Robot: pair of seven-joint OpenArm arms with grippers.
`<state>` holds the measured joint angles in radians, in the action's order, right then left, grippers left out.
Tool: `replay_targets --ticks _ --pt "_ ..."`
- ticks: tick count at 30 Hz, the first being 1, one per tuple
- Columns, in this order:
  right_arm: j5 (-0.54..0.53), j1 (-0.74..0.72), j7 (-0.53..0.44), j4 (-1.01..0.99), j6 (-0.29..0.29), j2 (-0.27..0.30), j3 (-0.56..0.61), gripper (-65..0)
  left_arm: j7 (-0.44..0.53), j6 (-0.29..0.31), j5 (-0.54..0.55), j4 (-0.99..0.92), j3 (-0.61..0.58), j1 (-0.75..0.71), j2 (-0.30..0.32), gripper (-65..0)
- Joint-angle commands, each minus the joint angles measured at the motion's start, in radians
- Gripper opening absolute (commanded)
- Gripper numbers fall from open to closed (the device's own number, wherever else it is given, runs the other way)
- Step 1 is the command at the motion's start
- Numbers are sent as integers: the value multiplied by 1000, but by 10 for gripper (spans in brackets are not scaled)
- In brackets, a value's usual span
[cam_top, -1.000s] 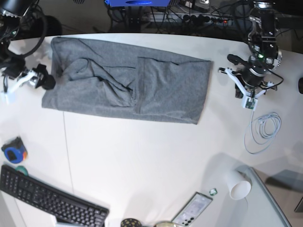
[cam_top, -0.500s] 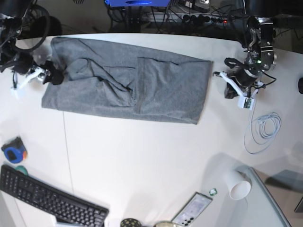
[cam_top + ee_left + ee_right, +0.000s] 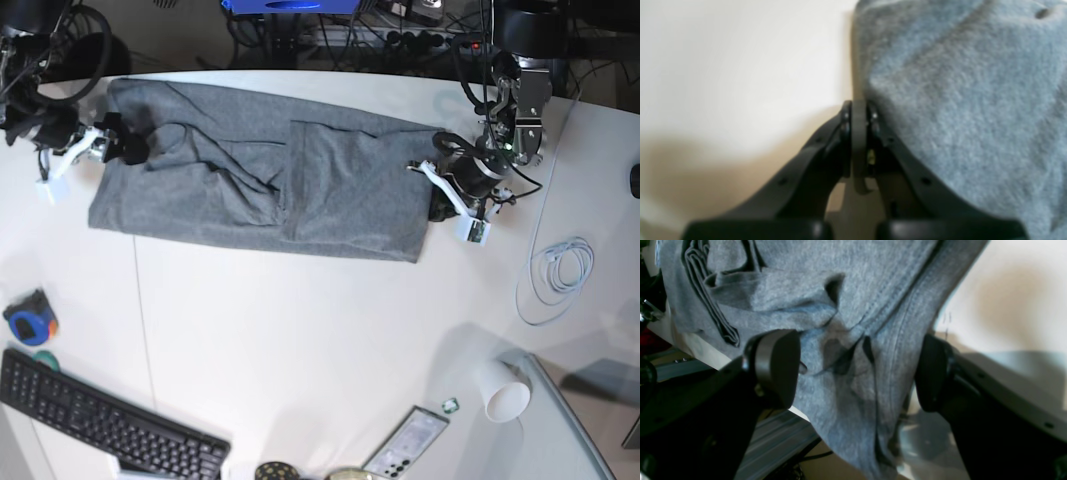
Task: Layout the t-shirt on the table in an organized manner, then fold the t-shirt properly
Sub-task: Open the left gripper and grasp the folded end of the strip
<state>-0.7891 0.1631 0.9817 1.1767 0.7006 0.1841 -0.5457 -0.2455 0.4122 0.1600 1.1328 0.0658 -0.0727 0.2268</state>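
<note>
On table [image 3: 300, 330]: t-shirt [image 3: 265, 175], part-folded strip, long axis running arm to arm.
Right gripper [image 3: 857, 370]: jaws spread wide, straddling bunched hem at shirt's end; nothing pinched yet.
Left gripper [image 3: 858, 113]: jaws pressed together, empty, tip just beside opposite shirt edge.
Nearer arm: both at shirt's ends.
Cup [image 3: 502, 392]: standing upright, well apart, contents hidden.
</note>
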Motion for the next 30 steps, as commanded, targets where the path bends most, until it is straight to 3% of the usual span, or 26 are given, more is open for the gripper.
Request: replay_targets --ticks 1,13,23,30 --pt "21 -9 12 6 -2 8 -1 -161 -18 3 -6 8 1 0 3 -650" --pt "21 -58 19 -56 -2 7 -1 -162 -19 3 -15 10 -1 0 -47 -650" --pt "21 -58 15 -57 -2 -8 0 -165 -19 3 -15 10 -1 0 -47 -650" --pt "23 -75 3 -57 -2 -8 0 -372 -24 3 -15 5 -2 0 -47 -650"
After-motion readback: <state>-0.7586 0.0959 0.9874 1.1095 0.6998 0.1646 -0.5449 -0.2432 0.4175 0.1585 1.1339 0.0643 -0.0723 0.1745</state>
